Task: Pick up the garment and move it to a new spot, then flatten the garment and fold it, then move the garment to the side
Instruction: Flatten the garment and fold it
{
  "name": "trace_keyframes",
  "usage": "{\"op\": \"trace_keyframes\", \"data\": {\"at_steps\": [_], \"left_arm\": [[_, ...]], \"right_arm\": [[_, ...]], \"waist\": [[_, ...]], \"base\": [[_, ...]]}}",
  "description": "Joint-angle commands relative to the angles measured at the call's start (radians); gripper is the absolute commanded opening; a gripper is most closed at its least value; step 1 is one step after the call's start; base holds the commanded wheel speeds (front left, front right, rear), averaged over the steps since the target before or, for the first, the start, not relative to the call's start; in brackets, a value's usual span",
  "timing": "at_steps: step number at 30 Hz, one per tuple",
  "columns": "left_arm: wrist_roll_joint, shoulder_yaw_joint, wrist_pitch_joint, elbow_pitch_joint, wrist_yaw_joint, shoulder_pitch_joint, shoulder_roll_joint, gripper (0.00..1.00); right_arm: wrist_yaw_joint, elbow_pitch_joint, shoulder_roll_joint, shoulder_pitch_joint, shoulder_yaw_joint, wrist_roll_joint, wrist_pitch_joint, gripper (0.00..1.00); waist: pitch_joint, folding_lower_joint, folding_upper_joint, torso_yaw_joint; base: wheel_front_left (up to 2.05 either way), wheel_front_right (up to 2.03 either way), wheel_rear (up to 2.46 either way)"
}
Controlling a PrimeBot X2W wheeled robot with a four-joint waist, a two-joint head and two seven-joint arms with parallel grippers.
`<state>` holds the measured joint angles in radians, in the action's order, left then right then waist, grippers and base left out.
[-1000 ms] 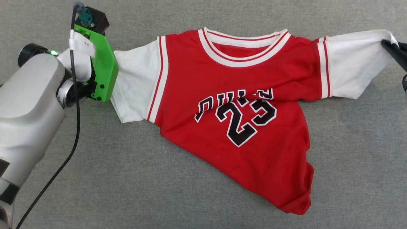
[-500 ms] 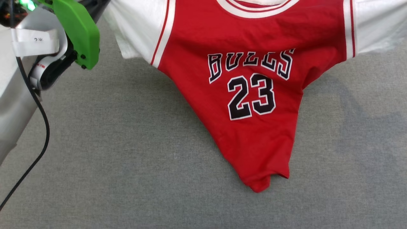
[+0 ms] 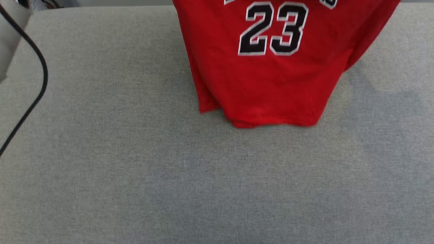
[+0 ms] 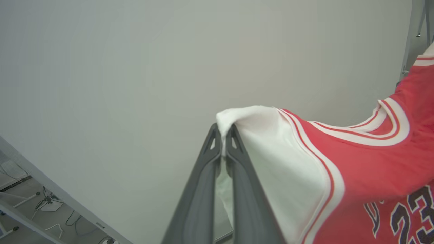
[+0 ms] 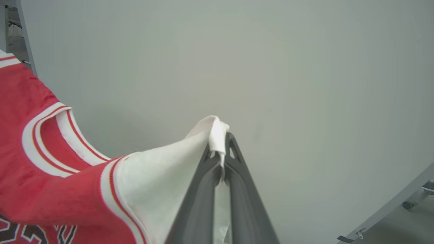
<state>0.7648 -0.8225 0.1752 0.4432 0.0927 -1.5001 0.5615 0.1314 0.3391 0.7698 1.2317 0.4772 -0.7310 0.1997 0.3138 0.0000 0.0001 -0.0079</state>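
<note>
- The left gripper (image 4: 223,135) had its two dark fingers pressed together on the bunched end of one white sleeve (image 4: 271,156), pinching the cloth right at the tips.
- The right gripper (image 5: 222,144) was clamped the same way on the other sleeve (image 5: 159,176), with a small tuft of white fabric poking out past its fingertips.
- Between them the garment (image 3: 271,78) hung spread out, its chest side towards the robot's head, the black "23" (image 3: 273,28) upright and easy to read.
- Its striped collar (image 4: 390,130) sagged in a curve between the two sleeves.
- The red hem (image 3: 271,122) hung low over the far part of the grey table (image 3: 135,176); I could not tell whether it touched the top or hung just clear of it.
- A black cable (image 3: 39,84) looped down at the left edge of the head view, well apart from the garment.
</note>
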Motion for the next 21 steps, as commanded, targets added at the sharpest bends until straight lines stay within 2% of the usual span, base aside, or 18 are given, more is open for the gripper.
{"op": "trace_keyframes", "data": {"at_steps": [1, 7, 10, 16, 21], "left_arm": [[-0.018, 0.011, -0.017, 0.024, 0.002, -0.052, -0.01, 0.0], [-0.044, 0.038, -0.078, 0.148, 0.011, -0.216, -0.057, 0.0], [-0.086, 0.025, -0.129, 0.242, 0.022, -0.325, -0.076, 0.0], [-0.071, 0.02, -0.173, 0.339, 0.031, -0.36, -0.099, 0.0], [-0.033, 0.014, -0.228, 0.396, 0.035, -0.302, -0.112, 0.0]], "right_arm": [[-0.001, 0.02, -0.018, 0.056, 0.012, 0.017, 0.007, 0.0], [-0.001, 0.14, -0.079, 0.263, 0.05, 0.073, -0.018, 0.0], [-0.001, 0.251, -0.129, 0.417, 0.085, 0.126, -0.083, 0.0], [-0.001, 0.348, -0.166, 0.495, 0.156, 0.134, -0.136, 0.0], [-0.001, 0.397, -0.182, 0.47, 0.214, 0.095, -0.181, 0.0]], "waist": [[0.037, 0.0, -0.0001, -0.014], [0.087, 0.0, -0.0001, -0.034], [0.123, 0.0, -0.0001, -0.049], [0.165, 0.0, -0.0001, -0.048], [0.18, 0.0, -0.0001, -0.04]], "base": [[0.0, 0.0, 0.0], [0.0, 0.0, 0.0], [0.0, 0.0, 0.0], [0.0, 0.0, 0.0], [0.0, 0.0, 0.0]]}}
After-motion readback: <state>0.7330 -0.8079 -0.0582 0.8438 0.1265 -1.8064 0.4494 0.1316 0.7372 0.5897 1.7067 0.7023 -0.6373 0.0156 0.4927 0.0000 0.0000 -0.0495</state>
